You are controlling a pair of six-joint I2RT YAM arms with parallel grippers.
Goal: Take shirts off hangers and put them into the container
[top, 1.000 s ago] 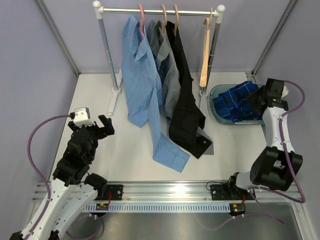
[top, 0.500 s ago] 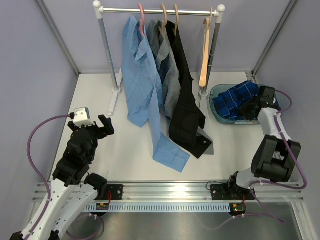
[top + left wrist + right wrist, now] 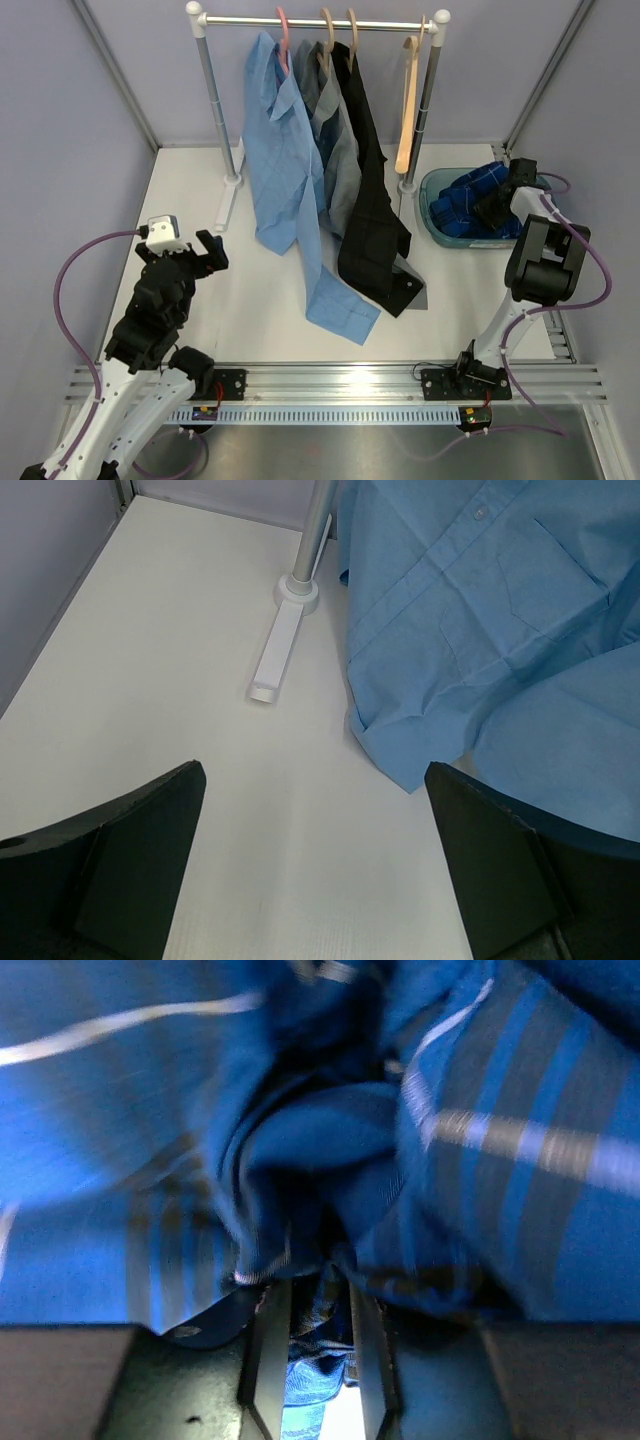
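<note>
The right gripper [image 3: 312, 1292] was part open among the plaid shirt's folds in the tub [image 3: 431, 188] at 3 o'clock; the left gripper [image 3: 310, 775] idled, jaws apart.

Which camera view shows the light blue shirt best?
The top view: the whole light blue shirt shows, hanging on the pink hanger. The left wrist view shows only its lower part; the right wrist view shows only the plaid shirt.
</note>
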